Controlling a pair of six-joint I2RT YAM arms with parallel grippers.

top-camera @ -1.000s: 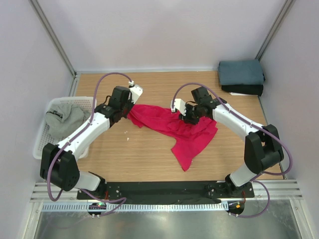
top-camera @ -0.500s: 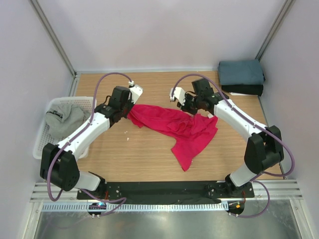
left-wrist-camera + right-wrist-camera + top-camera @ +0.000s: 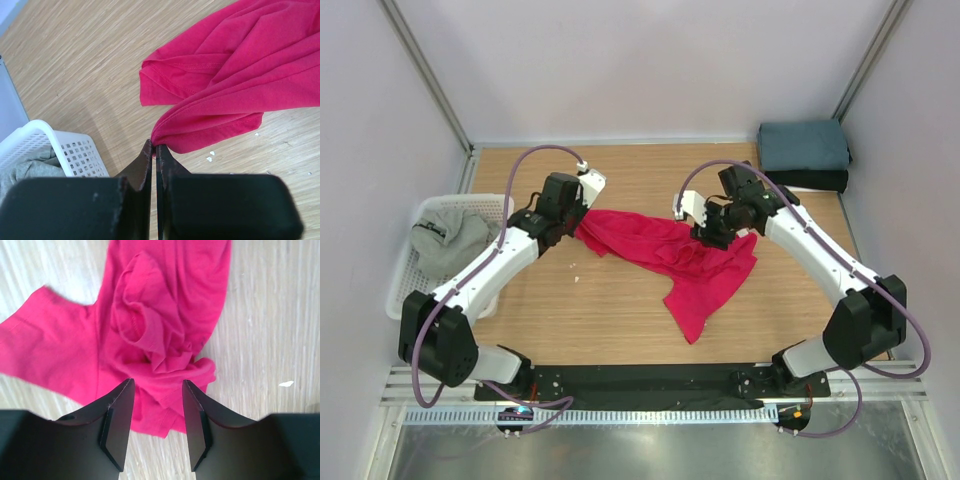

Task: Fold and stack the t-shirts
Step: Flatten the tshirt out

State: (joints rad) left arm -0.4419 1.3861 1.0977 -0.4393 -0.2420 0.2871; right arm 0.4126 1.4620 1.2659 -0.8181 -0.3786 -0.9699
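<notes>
The crimson-red t-shirt lies crumpled across the middle of the table. My left gripper is shut on a fold at its left end; the left wrist view shows the red cloth pinched at the jaw tips. My right gripper is open and empty, hovering over the bunched right part of the shirt, with its jaws either side of the bunch. The light grey t-shirt lies in the basket. The slate-blue t-shirt sits folded on the black one at the back right.
The white mesh basket stands at the left table edge and also shows in the left wrist view. Small white crumbs lie on the wood beside the shirt. Enclosure walls and posts close the back and sides.
My right gripper lifted back off the shirt, then moved a little further right, over the bunched cloth. The left gripper has held still.
</notes>
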